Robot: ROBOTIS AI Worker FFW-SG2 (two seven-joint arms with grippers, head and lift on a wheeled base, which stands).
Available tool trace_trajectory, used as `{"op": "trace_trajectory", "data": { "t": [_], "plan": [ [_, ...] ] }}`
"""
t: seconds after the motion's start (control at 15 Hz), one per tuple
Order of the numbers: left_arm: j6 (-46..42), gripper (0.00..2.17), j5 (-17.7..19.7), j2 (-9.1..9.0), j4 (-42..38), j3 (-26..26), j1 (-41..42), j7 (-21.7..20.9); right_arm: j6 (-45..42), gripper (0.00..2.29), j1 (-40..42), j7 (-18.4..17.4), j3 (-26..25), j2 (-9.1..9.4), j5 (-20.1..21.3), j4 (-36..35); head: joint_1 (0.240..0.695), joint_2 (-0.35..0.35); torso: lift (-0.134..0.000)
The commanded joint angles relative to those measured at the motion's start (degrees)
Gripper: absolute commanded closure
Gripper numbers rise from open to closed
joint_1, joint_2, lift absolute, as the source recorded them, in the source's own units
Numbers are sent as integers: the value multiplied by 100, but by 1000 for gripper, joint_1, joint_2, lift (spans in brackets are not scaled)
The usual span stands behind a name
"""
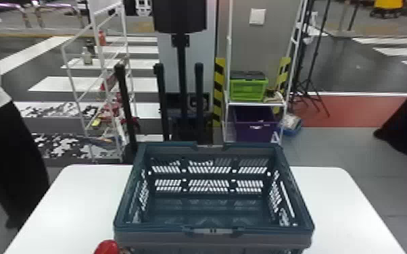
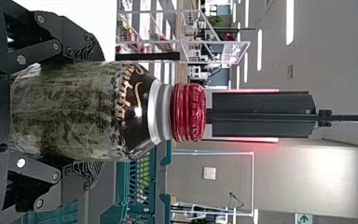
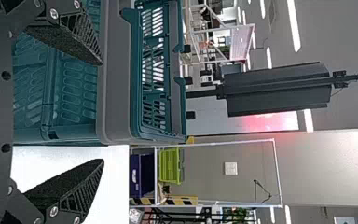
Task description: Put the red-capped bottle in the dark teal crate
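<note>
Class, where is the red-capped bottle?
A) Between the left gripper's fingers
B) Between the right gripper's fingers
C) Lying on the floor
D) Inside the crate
A: the bottle sits between the left gripper's two fingers, outside the crate.

Desk: "Where does the light come from?"

Photographer: "White ceiling strips shine overhead in the left wrist view, where a red glow edges a dark panel."

Desk: "And its effect below?"

Photographer: "The white table glares, nearly featureless, toward its left and right edges in the head view, while the dark teal crate lies dimmer inside. A small white glint marks the shoulder of the red-capped bottle; pale sheen brightens the wall."
</note>
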Motion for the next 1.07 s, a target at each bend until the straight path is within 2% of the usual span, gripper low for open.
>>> {"op": "trace_trajectory", "data": {
  "t": [0.0,0.53,0.73,1.0],
  "plan": [
    [-1,2145,-2,4,-4,0,0,3,0,147,0,0,0,0,0,-3,499,0,0],
    [-1,2145,-2,4,-39,0,9,21,0,147,-18,0,0,0,0,15,499,0,0],
    [104,2145,-11,21,-373,70,53,21,0,147,-9,0,0,0,0,6,499,0,0],
    [1300,2145,-2,100,-1410,510,-18,-41,0,147,9,-8,-9,-18,-9,6,499,0,0]
  ]
}}
